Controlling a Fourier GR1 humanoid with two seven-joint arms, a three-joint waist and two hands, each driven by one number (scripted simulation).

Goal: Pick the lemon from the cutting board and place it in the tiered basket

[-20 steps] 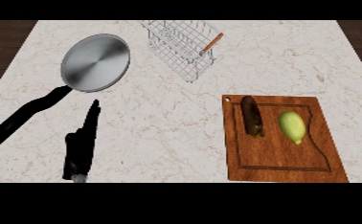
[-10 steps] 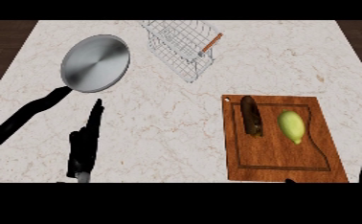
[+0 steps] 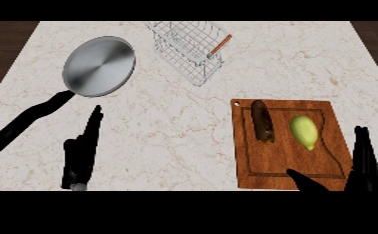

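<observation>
Lemon (image 3: 304,132): pale yellow-green, oval, smooth skin, pointed tip toward 6 o'clock; lies on the right half of the cutting board, untouched by either robot hand
Cutting board (image 3: 254,165): reddish-brown wood, rectangular, a groove running inside its rim, a small hole at its 11 o'clock corner; sits at 4 o'clock on the table
Dark object (image 3: 261,121): brown-black, elongated, lying lengthwise just left of the lemon on the board; what it is cannot be told
Tiered basket (image 3: 190,44): silver wire mesh with an orange-brown handle bar; at 12 o'clock, well apart from the board
Frying pan (image 3: 99,67): round grey metal, black handle running toward 8 o'clock; at 10 o'clock
Table (image 3: 176,128): white marble with faint veins
Right robot hand (image 3: 358,165): at the 5 o'clock corner, fingers straight and thumb spread apart, at the board's lower right edge, near the lemon, holding nothing
Left robot hand (image 3: 83,150): at 7 o'clock, fingers straight and pressed together, resting
Writing: no legible text on any item
</observation>
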